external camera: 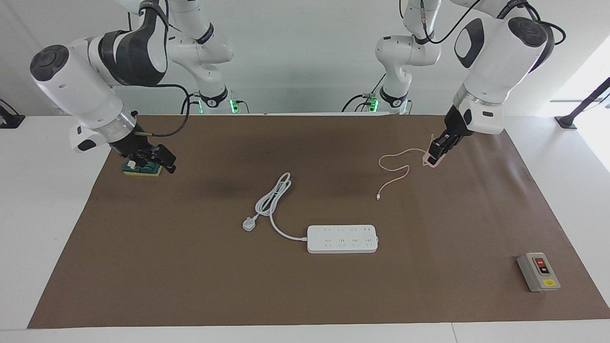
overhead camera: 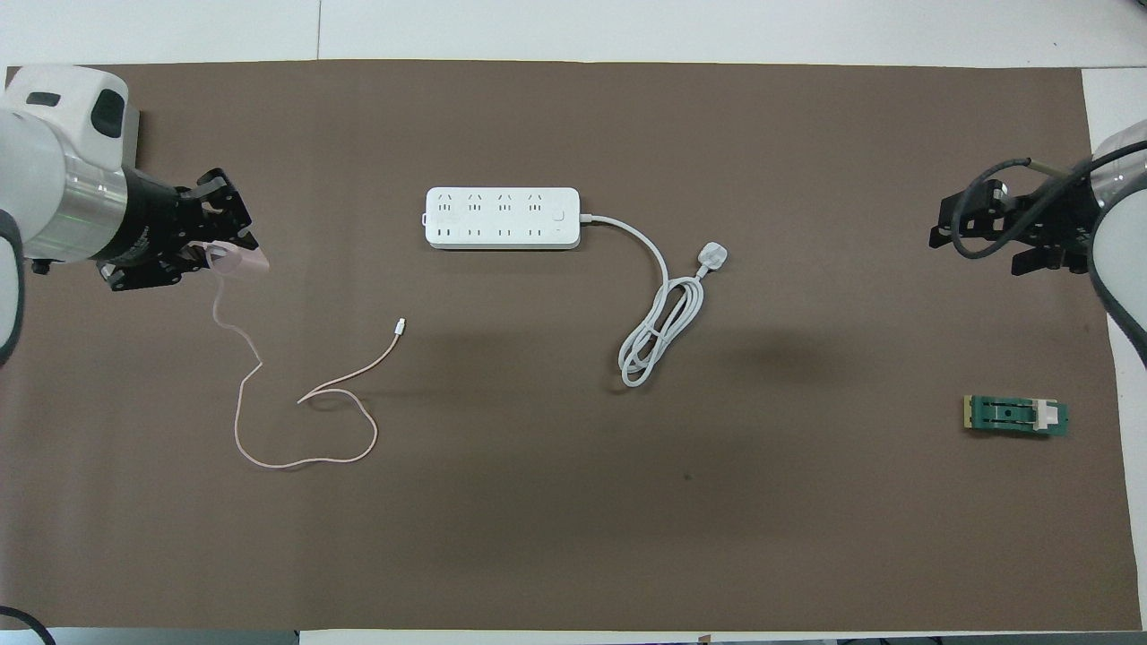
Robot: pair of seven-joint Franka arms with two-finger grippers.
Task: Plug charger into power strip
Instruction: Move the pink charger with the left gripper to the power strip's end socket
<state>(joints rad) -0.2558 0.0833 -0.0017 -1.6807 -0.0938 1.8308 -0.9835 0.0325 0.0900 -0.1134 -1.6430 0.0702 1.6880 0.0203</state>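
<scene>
- Brown paper mat [external camera: 305,286] covers the white table [external camera: 43,228], and every loose thing lies on it.
- One power strip [external camera: 342,238] [overhead camera: 502,218], white, lies flat near the middle of the mat, sockets up in two rows; its long axis runs along the table from one arm's end to the other.
- One thick white cord [external camera: 274,200] [overhead camera: 659,336] leaves the strip's end that faces the right arm's end of the table, folds into a loose coil nearer to the robots, and ends in one plug [external camera: 248,223] [overhead camera: 711,259].
- One charger [external camera: 431,161] [overhead camera: 240,261], pale pink, is held off the mat in the left gripper [external camera: 434,155] [overhead camera: 228,246], whose jaws are clenched on it; its tip points toward the strip, though the prongs are too small to make out.
- One thin pink cable [external camera: 398,166] [overhead camera: 305,421] trails from the charger in loops across the mat, its free end lying nearer to the robots than the strip.
- Right gripper [external camera: 155,159] [overhead camera: 990,235] hangs with jaws released, holding nothing, over the mat's edge at its own end.
- One green board [external camera: 142,169] [overhead camera: 1015,417] lies flat at that end.
- One grey switch box [external camera: 538,271], with red and black buttons, sits at the corner farthest from the robots at the left arm's end.
</scene>
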